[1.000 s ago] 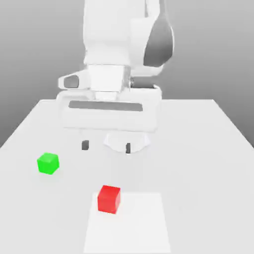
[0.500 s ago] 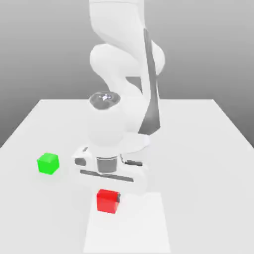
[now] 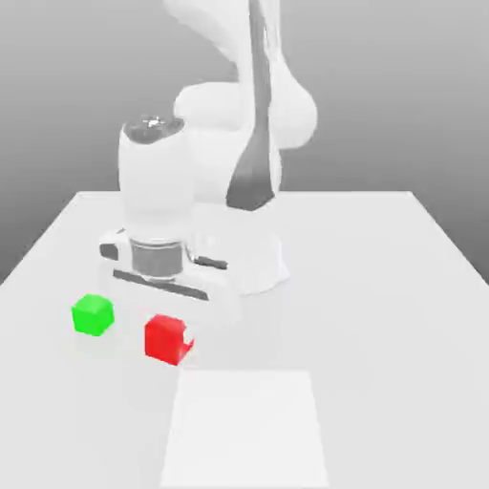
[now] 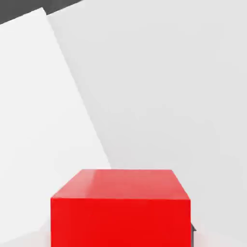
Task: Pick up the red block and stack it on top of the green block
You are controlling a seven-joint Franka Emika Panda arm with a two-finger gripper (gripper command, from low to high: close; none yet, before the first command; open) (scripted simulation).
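Observation:
The red block [image 3: 165,339] hangs between the fingers of my gripper [image 3: 170,337], which is shut on it. In the exterior view it sits just to the right of the green block [image 3: 93,314], a small gap apart and at about the same height in the picture. The green block rests on the white table [image 3: 382,287] by itself. In the hand view the red block [image 4: 120,207] is close up, with a dark sliver of a finger [image 4: 193,233] at its side and the table surface beyond it.
A lighter rectangular patch [image 3: 246,430] lies on the table near the front edge, where the red block stood before. The arm's white body [image 3: 224,201] rises behind the gripper at mid table.
The gripper came down over the red block, shut on it, and has carried it toward the exterior view's left, off the light patch and close to the green block.

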